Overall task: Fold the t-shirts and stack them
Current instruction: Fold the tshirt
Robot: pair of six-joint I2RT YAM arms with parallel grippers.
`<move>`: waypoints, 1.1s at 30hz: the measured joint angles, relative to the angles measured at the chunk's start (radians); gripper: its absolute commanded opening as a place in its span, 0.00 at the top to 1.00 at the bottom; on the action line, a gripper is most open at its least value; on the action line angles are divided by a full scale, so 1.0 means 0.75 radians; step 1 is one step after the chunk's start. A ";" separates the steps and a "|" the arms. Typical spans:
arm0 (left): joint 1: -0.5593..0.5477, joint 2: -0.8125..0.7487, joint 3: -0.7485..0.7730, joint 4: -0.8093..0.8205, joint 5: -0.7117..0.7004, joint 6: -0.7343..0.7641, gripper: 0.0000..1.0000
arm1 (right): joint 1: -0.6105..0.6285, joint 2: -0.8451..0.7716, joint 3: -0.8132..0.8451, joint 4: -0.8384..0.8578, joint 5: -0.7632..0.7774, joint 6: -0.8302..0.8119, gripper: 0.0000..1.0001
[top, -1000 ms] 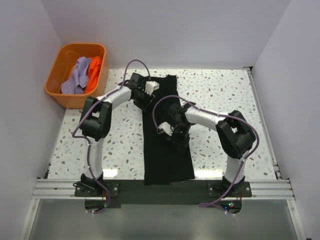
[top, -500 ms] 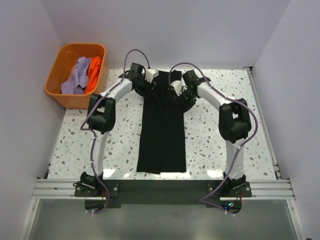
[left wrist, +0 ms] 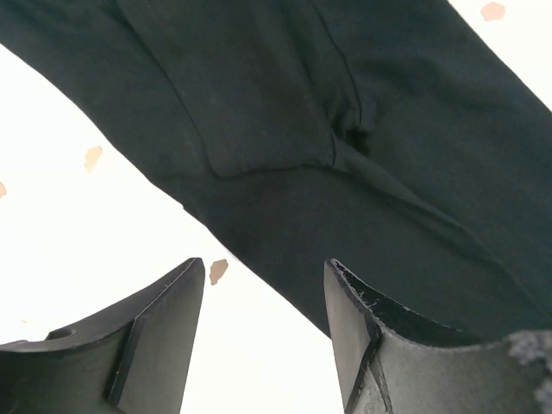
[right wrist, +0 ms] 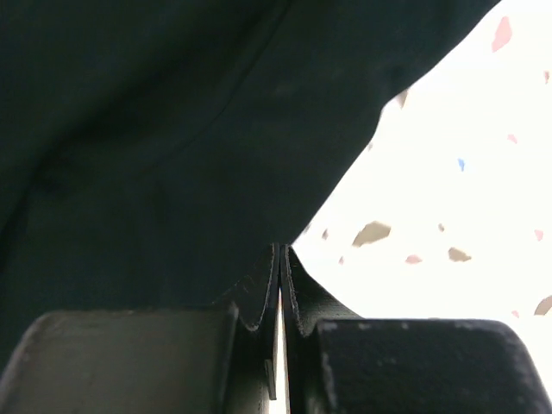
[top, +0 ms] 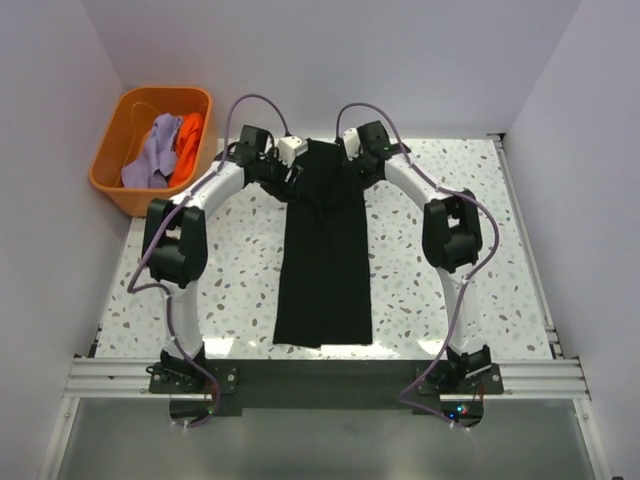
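On the speckled white table point(top: 430, 280), a long black cloth t-shirt point(top: 325, 262) lies just ahead of the left pincer point(left wrist: 263, 269), jaws apart; the right pincer point(right wrist: 280, 255), closed, meets its edge, hold uncertain.

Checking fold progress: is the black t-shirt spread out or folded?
Folded lengthwise: the black t-shirt lies on the table as one long narrow strip, no sleeves sticking out; not yet folded short.
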 measured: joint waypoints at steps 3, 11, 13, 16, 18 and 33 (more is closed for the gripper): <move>0.004 0.028 0.001 0.004 0.012 -0.001 0.40 | 0.000 0.070 0.062 0.066 0.048 0.027 1.00; 0.005 0.260 0.186 0.018 0.048 -0.014 0.43 | -0.001 0.231 0.168 0.174 0.133 0.046 1.00; 0.005 0.316 0.231 0.011 0.042 -0.028 0.46 | 0.000 0.273 0.224 0.175 0.179 0.040 1.00; 0.009 0.410 0.308 0.006 0.027 -0.055 0.49 | 0.004 0.319 0.291 0.178 0.259 0.016 1.00; 0.018 0.440 0.360 0.003 0.016 -0.072 0.50 | 0.006 0.338 0.311 0.185 0.302 -0.010 1.00; 0.028 0.542 0.542 0.027 -0.010 -0.136 0.21 | 0.008 0.452 0.445 0.335 0.448 -0.179 0.56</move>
